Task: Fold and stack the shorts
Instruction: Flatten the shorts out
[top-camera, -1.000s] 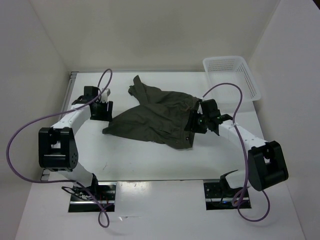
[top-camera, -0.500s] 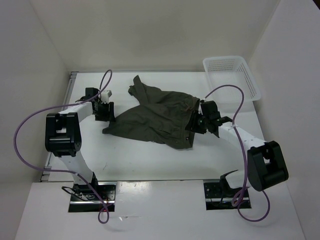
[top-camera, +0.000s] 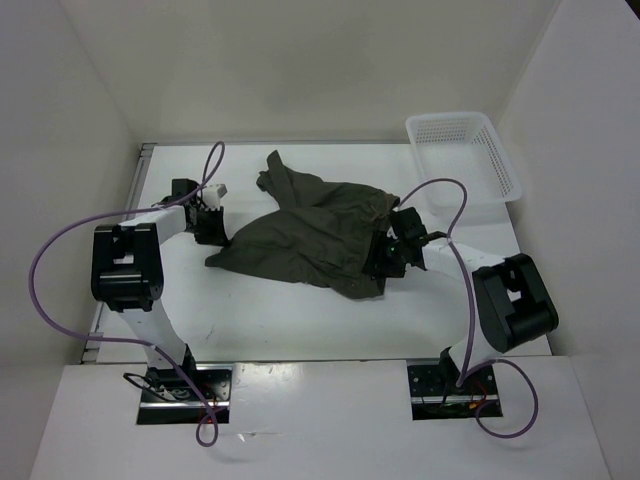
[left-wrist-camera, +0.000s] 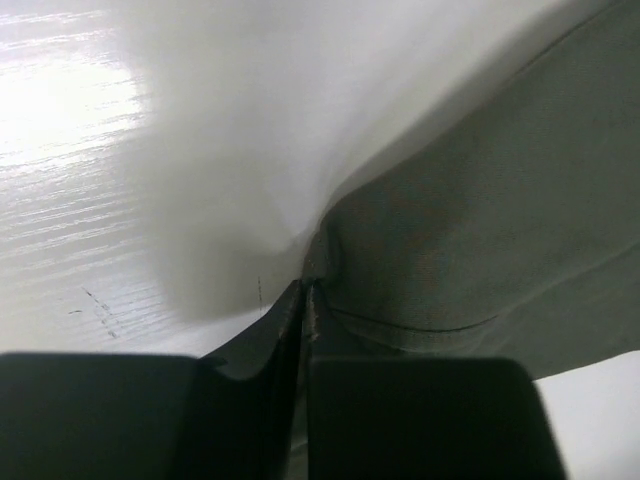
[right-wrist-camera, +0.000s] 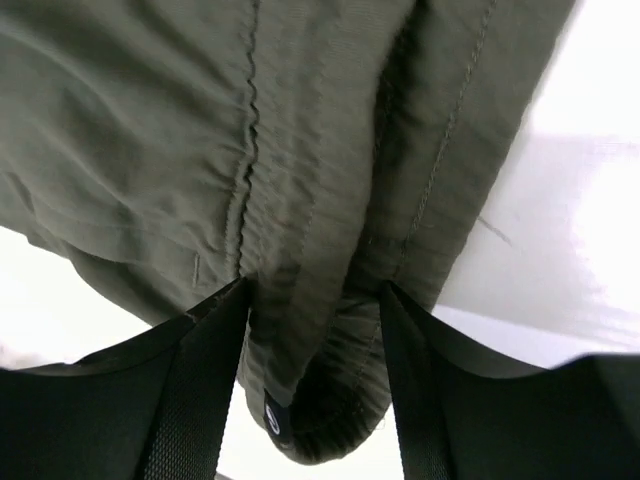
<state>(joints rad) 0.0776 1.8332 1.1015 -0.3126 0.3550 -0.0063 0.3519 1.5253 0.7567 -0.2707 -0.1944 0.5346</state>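
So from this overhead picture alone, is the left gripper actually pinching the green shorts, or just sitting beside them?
Observer: Pinching. Its wrist camera shows the left gripper shut on an edge of the shorts.
Operator: And the right one?
Observer: The right gripper has the gathered waistband bunched between its parted fingers; whether it squeezes, I cannot tell.

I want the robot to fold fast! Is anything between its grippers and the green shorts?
Nothing visible. The left gripper is pinched shut on a corner of the shorts, and the right gripper straddles the waistband. The white basket stands off to the far right.
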